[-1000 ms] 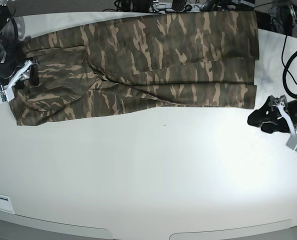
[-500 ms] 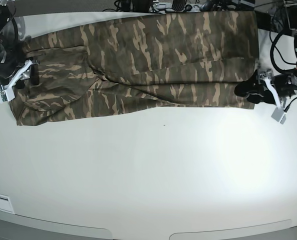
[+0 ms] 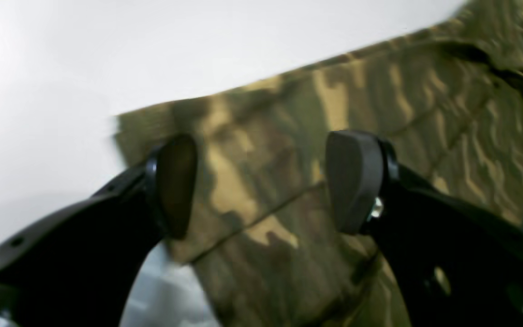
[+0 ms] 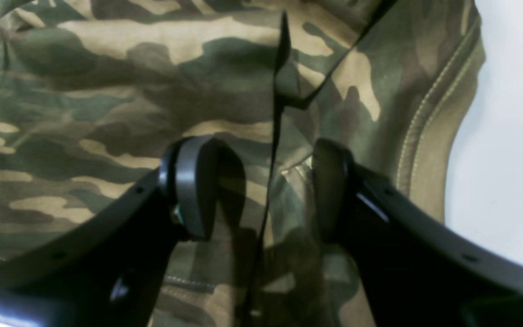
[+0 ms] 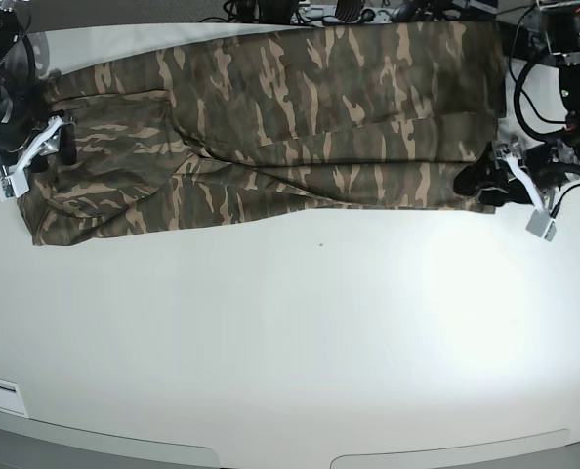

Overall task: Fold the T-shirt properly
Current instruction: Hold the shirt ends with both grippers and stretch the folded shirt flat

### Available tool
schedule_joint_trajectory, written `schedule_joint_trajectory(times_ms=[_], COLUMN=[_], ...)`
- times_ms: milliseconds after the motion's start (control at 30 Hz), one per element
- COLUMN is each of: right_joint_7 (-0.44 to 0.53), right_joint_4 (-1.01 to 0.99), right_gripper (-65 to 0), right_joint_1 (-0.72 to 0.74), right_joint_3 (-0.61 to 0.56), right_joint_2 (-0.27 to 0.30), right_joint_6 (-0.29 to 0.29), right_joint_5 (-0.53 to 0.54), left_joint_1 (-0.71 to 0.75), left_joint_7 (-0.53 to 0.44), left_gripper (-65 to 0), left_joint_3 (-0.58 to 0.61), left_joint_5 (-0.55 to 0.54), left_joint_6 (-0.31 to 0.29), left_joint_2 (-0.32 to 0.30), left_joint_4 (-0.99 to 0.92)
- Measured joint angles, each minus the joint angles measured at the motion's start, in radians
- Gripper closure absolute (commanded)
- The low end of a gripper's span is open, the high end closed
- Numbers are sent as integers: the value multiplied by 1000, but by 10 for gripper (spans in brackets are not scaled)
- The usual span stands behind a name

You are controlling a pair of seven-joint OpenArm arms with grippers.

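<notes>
Soft matte camo T-shirt (image 5: 290,117), olive/brown/tan w/ stitched tan collar, lies folded lengthwise in a long band across far side of smooth white table (image 5: 300,332); left gripper (image 3: 261,181) & right gripper (image 4: 261,186) both spread apart over cloth, gripping nothing.

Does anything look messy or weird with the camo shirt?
A little. The T-shirt lies folded lengthwise on the white table, but the end by the right gripper is bunched, with diagonal wrinkles near the middle. No damage shows. The left gripper is open at the other end.
</notes>
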Motion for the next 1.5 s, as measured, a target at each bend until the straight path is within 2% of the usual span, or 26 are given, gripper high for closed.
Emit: schedule_joint_trajectory(times_ms=[200,333,433,667,1167,1367,1433,1500], right_joint_7=[0,0,0,0,0,0,0,0], right_joint_4=[0,0,0,0,0,0,0,0], right_gripper=[-352,-351,-352,-351,-352,-351,-351,-351], right_joint_1=[0,0,0,0,0,0,0,0], right_joint_3=[0,0,0,0,0,0,0,0], right_joint_2=[0,0,0,0,0,0,0,0], right_joint_6=[0,0,0,0,0,0,0,0], right_joint_5=[0,0,0,0,0,0,0,0], left_joint_1=[0,0,0,2,2,2,2,2], left_joint_7=[-5,-27,-47,-48,-45,-9,-7,-7], left_gripper=[-458,-458,-458,-458,-458,-455,-411,-326], left_joint_3=[-72,-76,-76,-76,-76,-76,-76,-76], left_joint_5=[7,31,46,77,37,-43,-43,-42], left_joint_6=[2,2,32,32,32,-16,-16,-16], left_joint_2=[0,2,12,49,53,53,53,53], left_joint_4=[0,0,0,0,0,0,0,0])
